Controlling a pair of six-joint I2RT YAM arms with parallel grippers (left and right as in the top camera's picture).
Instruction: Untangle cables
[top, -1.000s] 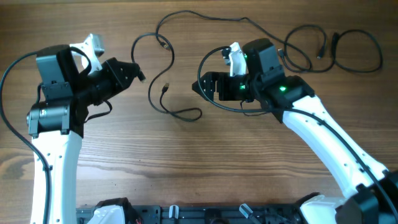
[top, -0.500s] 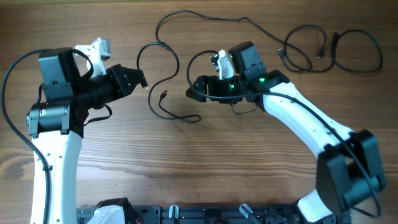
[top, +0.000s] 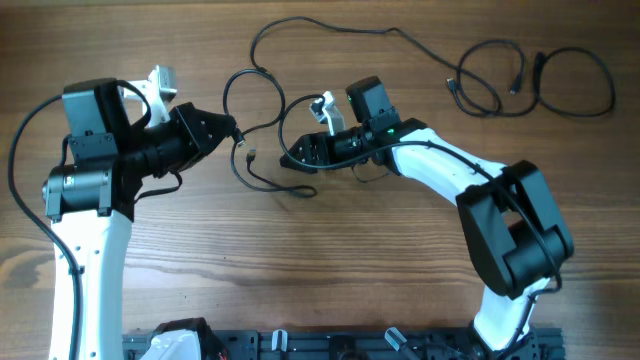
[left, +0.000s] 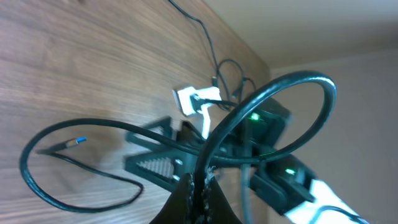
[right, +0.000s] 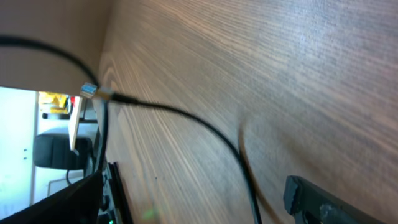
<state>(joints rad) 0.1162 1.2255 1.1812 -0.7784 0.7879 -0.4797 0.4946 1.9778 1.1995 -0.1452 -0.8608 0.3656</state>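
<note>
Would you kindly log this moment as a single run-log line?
left fingers: shut on cable | right fingers: open, beside cable | other cables: loose, far right

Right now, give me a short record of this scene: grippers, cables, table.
left gripper: shut on a cable
right gripper: open, nothing gripped, close to that cable
plug: free end, between the two grippers
other cables: coiled at the far right, apart from both grippers
table: wood

You see black cables (right: 180, 114), one plug (right: 89, 89) tipped blue, on a brown wood-grain table (top: 320, 280). The right arm (top: 440, 175) is white and black with a green light (top: 385, 125).
</note>
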